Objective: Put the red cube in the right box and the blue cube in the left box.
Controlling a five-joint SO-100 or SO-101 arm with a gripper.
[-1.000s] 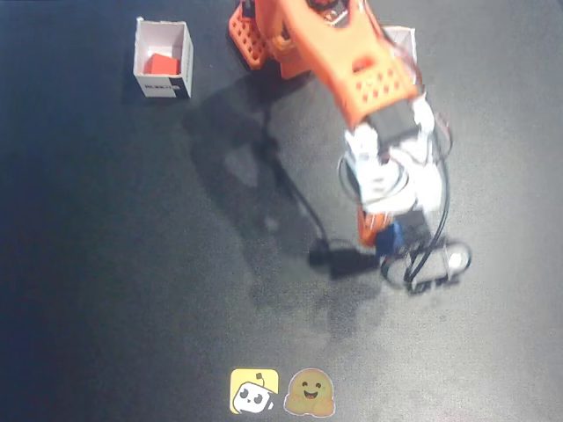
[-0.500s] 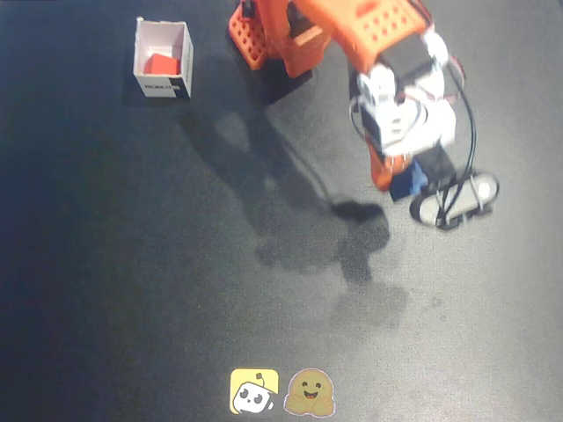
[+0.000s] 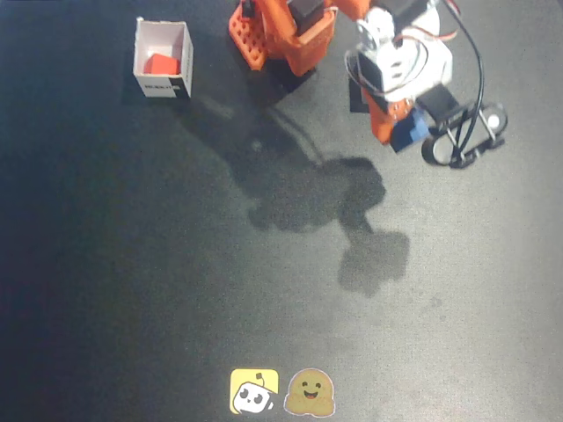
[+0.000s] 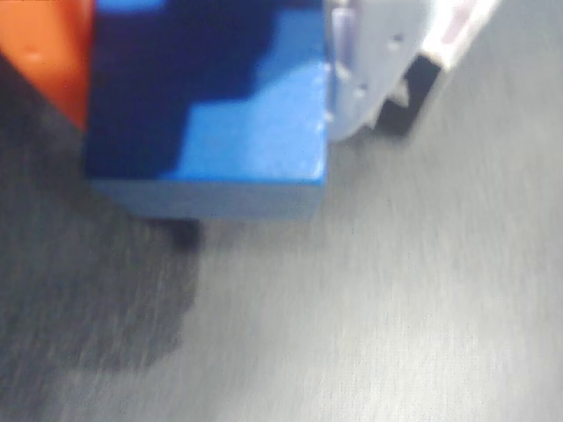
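Note:
In the fixed view my gripper (image 3: 406,134) hangs at the upper right, shut on the blue cube (image 3: 412,132) and lifted off the dark mat. The wrist view shows the blue cube (image 4: 229,114) filling the top left, squeezed between the orange finger (image 4: 48,53) and the white finger (image 4: 369,70), with grey mat below. The red cube (image 3: 161,64) lies inside a white open-top box (image 3: 163,85) at the upper left of the fixed view; I take this for the task's right box. The left box is mostly hidden, apparently behind the arm.
The orange arm base (image 3: 273,35) stands at the top centre. A black cable loop (image 3: 466,132) hangs to the right of the gripper. Two stickers, a yellow one (image 3: 254,391) and a brown one (image 3: 309,393), lie at the bottom edge. The arm's shadow falls mid-mat.
The gripper has carried the blue cube from the mat's right middle upward in the fixed view, toward the arm base, rising as it went. The red cube and its box stayed put.

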